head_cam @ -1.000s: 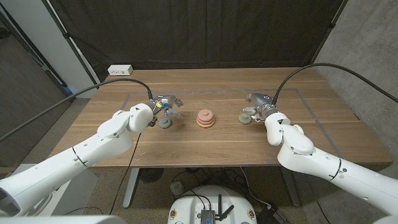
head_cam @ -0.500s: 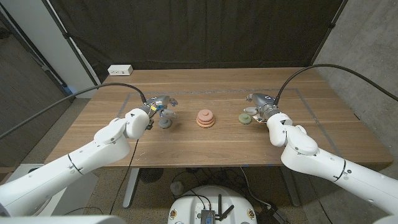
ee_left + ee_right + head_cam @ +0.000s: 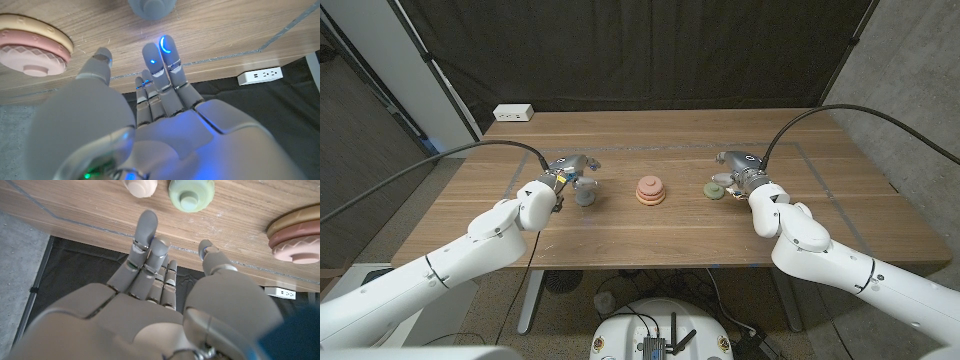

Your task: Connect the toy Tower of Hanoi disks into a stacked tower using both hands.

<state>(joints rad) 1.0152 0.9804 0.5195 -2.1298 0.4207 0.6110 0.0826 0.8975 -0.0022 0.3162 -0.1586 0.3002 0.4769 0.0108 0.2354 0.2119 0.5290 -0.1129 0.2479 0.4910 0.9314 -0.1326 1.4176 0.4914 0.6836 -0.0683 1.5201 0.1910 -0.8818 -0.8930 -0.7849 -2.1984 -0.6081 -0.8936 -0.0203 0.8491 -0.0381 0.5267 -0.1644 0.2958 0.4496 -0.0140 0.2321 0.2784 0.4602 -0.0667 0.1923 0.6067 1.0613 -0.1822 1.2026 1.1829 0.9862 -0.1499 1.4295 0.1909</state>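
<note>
A stack of pink and salmon disks (image 3: pixel 650 191) stands at the table's middle, also seen as the stack (image 3: pixel 31 44) and the stack (image 3: pixel 297 236). A grey-blue disk (image 3: pixel 585 195) sits left of it; my left hand (image 3: pixel 564 172) hovers just beyond and left of that disk (image 3: pixel 152 7), fingers stretched out, holding nothing. Right of the stack lie a green disk (image 3: pixel 716 190) and a small beige disk (image 3: pixel 725 180). My right hand (image 3: pixel 740 166) is by them, fingers extended and empty, with the green disk (image 3: pixel 191 193) and the beige disk (image 3: pixel 140 186) just past its fingertips.
A white power strip (image 3: pixel 513 113) lies at the table's far left corner. Thin tape lines (image 3: pixel 800 150) mark a rectangle on the wooden table (image 3: pixel 650 240). A dark curtain hangs behind the table.
My left hand has drawn back to the left, off the grey-blue disk, and its spread fingers have come together. The right hand and the disks have stayed put.
</note>
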